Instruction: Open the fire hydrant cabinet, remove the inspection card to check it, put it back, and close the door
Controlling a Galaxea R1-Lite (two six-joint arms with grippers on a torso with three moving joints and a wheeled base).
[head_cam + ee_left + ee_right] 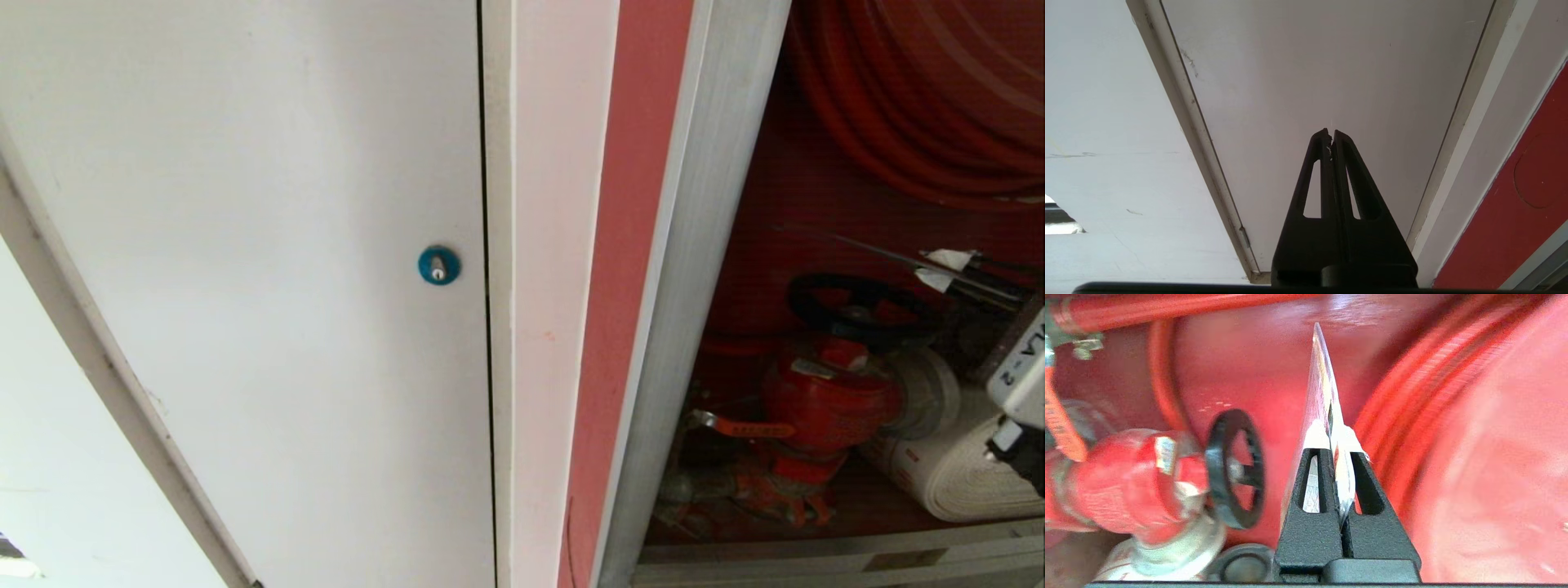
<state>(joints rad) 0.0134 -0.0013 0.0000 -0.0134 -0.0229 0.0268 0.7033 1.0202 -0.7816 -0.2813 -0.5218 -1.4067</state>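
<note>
Right gripper clamped on inspection card, edge-on, long axis pointing past the fingertips into the fire hydrant cabinet. Black handwheel just beside. Left gripper closed, empty, parked at the white door.

I see a plain white door filling most of my view, with a blue round lock near its right edge. A white frame strip runs right of that lock, then a red band. Left of the door lies pale wall.

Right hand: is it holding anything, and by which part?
The right hand pinches the inspection card by one edge, seen edge-on inside the cabinet.
</note>
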